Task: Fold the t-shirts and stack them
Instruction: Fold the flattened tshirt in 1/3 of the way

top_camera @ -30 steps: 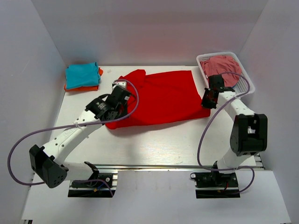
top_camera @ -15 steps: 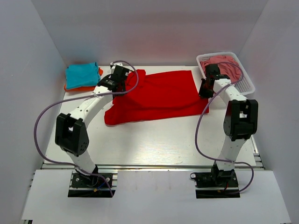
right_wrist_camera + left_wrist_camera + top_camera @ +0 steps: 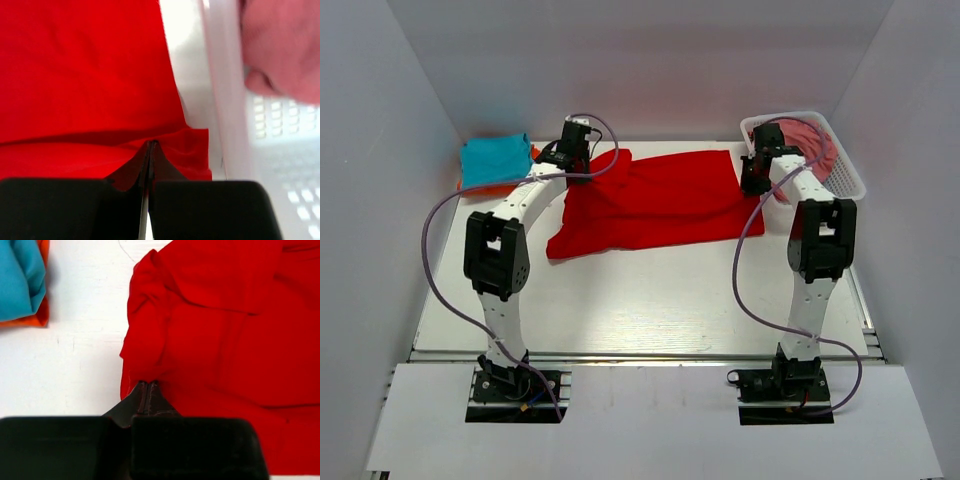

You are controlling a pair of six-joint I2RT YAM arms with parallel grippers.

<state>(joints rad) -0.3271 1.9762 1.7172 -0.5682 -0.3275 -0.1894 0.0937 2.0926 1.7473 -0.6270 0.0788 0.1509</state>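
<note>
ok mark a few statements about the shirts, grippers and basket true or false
1. The left gripper is shut on the red t-shirt at its edge. True.
2. The right gripper hangs open over the basket. False: it is shut on the red t-shirt, beside the basket.
3. The teal t-shirt lies on the orange t-shirt. True.
4. The basket is empty. False: pink cloth lies in it.

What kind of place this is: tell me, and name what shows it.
Likely a robot test cell for folding laundry: bare white walls box in a table, a left arm and right arm are bolted at its near edge, and a red t-shirt lies beside a basket of clothes.
</note>
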